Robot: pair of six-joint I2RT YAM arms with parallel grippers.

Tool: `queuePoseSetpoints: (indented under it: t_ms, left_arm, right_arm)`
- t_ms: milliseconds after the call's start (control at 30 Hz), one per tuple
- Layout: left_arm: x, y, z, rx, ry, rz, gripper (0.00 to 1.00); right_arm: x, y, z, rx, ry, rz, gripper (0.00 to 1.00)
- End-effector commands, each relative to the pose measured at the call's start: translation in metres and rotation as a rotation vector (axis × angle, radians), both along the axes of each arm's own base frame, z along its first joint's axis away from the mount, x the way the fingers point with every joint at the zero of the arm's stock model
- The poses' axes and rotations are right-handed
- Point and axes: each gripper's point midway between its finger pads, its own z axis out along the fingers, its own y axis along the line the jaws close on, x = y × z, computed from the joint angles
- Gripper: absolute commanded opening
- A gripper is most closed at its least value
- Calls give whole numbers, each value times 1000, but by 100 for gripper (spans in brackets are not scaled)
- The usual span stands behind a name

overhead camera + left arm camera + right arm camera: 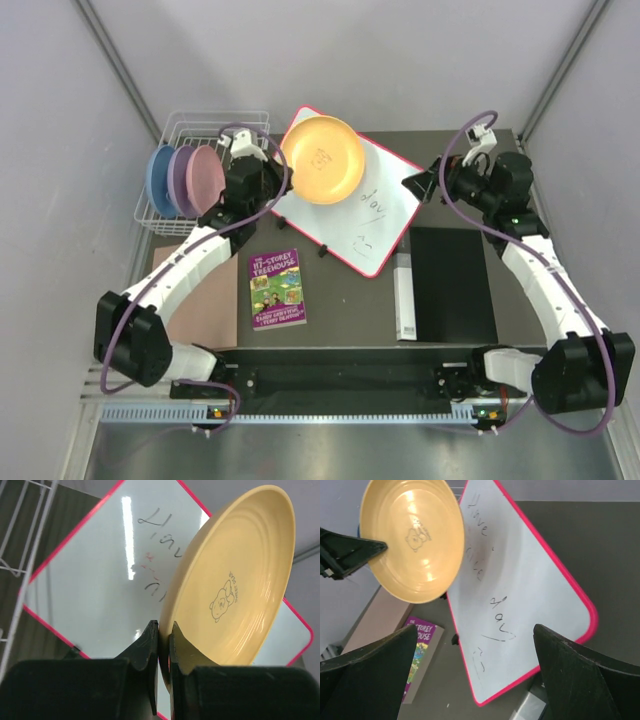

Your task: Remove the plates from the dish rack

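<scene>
Left hand [163,640] is pinching the yellow plate [235,580] by its rim, a finger pressing each face, carrying it on edge so the grip is not slipping. It is hanging tilted over the whiteboard [375,215], out of the rack [190,130]. Right hand [475,630] is hovering spread wide beside the whiteboard's right corner, gripping nothing, probably readying to receive the plate. Farthest left, the pink plate [206,175], lavender plate [181,178] and blue plate [158,180] are standing upright in the rack, tines propping them.
</scene>
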Motion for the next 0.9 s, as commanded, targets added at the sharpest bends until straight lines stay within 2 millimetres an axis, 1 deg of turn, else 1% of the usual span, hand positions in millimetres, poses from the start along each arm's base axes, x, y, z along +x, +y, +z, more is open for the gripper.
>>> queuePoseSetpoints:
  t_ms: [0,67,100,133,167,267,333,400,433,467,500,533,567,600,667,700,733,767,800,867]
  left_arm:
    - [-7,-45,43,-193,-98,-170,0]
    - [-9,-52,41,-208,-91,-194,0]
    - [-13,-60,42,-213,-93,-214,0]
    - [-15,-62,42,-217,-92,-221,0]
    - [-18,-69,42,-224,-93,-239,0]
    - [-25,-80,39,-224,-84,-266,0]
    - [-28,-86,37,-226,-85,-279,0]
    - [-31,-92,34,-224,-80,-294,0]
    - [-30,-92,32,-217,-79,-288,0]
    - [-31,-93,31,-214,-76,-288,0]
    - [-31,-92,29,-211,-74,-284,0]
    - [-31,-91,27,-205,-72,-279,0]
    - [-30,-89,27,-205,-73,-273,0]
    - [-31,-89,27,-201,-74,-271,0]
    - [-31,-85,26,-189,-77,-257,0]
    - [-30,-83,25,-184,-77,-251,0]
    - [-31,-81,24,-166,-77,-244,1]
    - [-30,-79,25,-160,-81,-239,12]
    - [-30,-77,24,-147,-83,-232,22]
    - [-31,-70,25,-110,-96,-212,46]
  right_arm:
    - [-5,28,20,68,-69,132,100]
    - [-4,38,14,79,-47,154,100]
    - [-2,40,13,83,-47,159,100]
    - [-1,47,8,82,-34,175,100]
    - [-1,51,7,82,-34,183,100]
    - [2,62,2,81,-30,204,100]
    - [4,66,0,83,-24,213,98]
    - [5,69,-1,85,-24,222,90]
    - [7,69,-1,85,-28,216,79]
    - [7,68,-3,84,-24,208,71]
    - [8,66,-2,77,-34,200,62]
    - [10,64,-3,70,-36,180,36]
    - [11,61,-5,63,-36,164,17]
    - [11,58,-2,61,-45,146,1]
    - [15,51,-6,40,-38,100,0]
    - [15,47,-4,33,-41,80,0]
    - [21,38,-4,15,-38,19,0]
    - [22,33,-6,-4,-35,-10,0]
    - [24,19,1,-16,-55,-83,0]
    - [25,3,8,-33,-75,-155,0]
